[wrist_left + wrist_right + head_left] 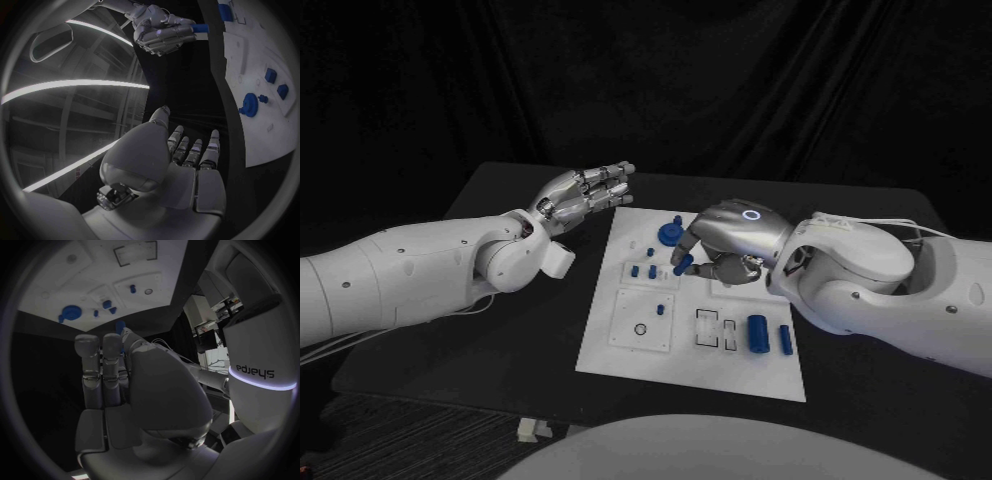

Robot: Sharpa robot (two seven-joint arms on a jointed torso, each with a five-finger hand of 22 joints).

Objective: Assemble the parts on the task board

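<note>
A blue part [682, 264] is pinched at the fingertips of the right hand [730, 243], whose fingers are curled downward over the upper middle of the task board [625, 350]. In the left wrist view the same hand [161, 31] is seen closed round a short blue cylinder [199, 28] that juts from between its fingers toward the board's edge [262, 145].

The left hand [584, 194] is held above the black table [516, 330] just beside the board's far left corner — nothing is gripped, and its fingers [195, 152] are stretched out nearly straight and close together, with the thumb set apart.

On the board itself, a round blue part with a raised hub [671, 233] is seated near the far edge, close to the right hand's fingers. Several small blue pieces [645, 270] are stood in a group below it, left of the held part. Toward the near right, a larger blue cylinder [757, 333] and a slimmer blue piece [786, 340] are laid side by side, apart from each other, next to dark-outlined rectangular recesses [708, 327]. A square plate with a small ring [640, 329] is set at the near left of the board.
</note>
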